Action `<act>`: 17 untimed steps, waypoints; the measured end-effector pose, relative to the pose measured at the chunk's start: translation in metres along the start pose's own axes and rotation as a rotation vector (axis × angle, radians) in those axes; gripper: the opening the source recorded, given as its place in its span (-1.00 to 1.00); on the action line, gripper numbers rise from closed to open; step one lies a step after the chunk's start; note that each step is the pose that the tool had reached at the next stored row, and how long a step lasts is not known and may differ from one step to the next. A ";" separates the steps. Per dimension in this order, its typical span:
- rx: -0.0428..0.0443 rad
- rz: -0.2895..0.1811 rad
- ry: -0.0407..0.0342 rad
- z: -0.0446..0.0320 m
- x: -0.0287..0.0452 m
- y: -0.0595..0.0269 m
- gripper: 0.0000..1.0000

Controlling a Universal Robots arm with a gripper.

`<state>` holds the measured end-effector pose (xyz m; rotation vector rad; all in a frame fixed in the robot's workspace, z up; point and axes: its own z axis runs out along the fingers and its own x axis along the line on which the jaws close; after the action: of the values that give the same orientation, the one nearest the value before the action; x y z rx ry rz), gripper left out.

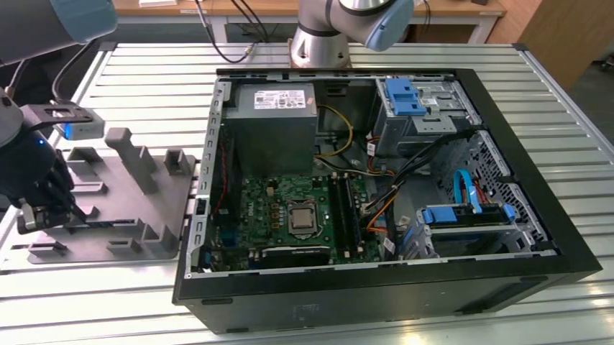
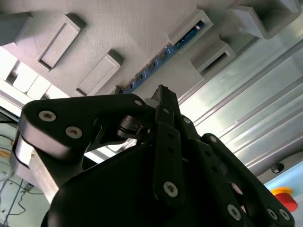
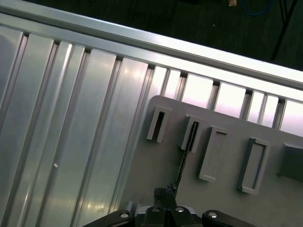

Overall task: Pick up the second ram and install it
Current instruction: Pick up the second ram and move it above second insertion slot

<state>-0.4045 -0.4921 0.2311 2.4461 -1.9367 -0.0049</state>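
Grey plastic is lying right under your jaws: they are hovering over the holder plate (image 1: 106,215), which is resting on the slatted aluminium bench (image 1: 144,65) at the exterior view's left. In the second wrist view the second ram (image 2: 184,38) is standing on its long edge in that plate just ahead of the jaws. It is showing as a thin dark stick with a blue board edge and a row of chips. In the first wrist view the stick is running from the tips of the jaws to a raised slot block (image 3: 191,136), where its far end is sitting. The jaws are not holding the stick. They are pressed together. Other grey blocks are standing on the plate to either side of the stick, close to the jaws. The open computer case (image 1: 537,215) is lying on the bench well apart from the jaws, toward the exterior view's right. The green motherboard (image 1: 278,194) is lying flat inside it.
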 end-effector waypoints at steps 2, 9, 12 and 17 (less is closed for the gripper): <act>-0.0006 0.032 -0.0005 0.0009 0.0000 0.0000 -0.80; -0.0014 0.133 -0.0049 0.0037 0.0000 -0.0001 -0.80; -0.0009 0.167 -0.0094 0.0046 0.0000 -0.0001 -0.80; -0.0012 0.231 -0.0122 0.0063 0.0000 -0.0001 -0.80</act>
<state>-0.4045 -0.4921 0.2248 2.2107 -2.2106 -0.0170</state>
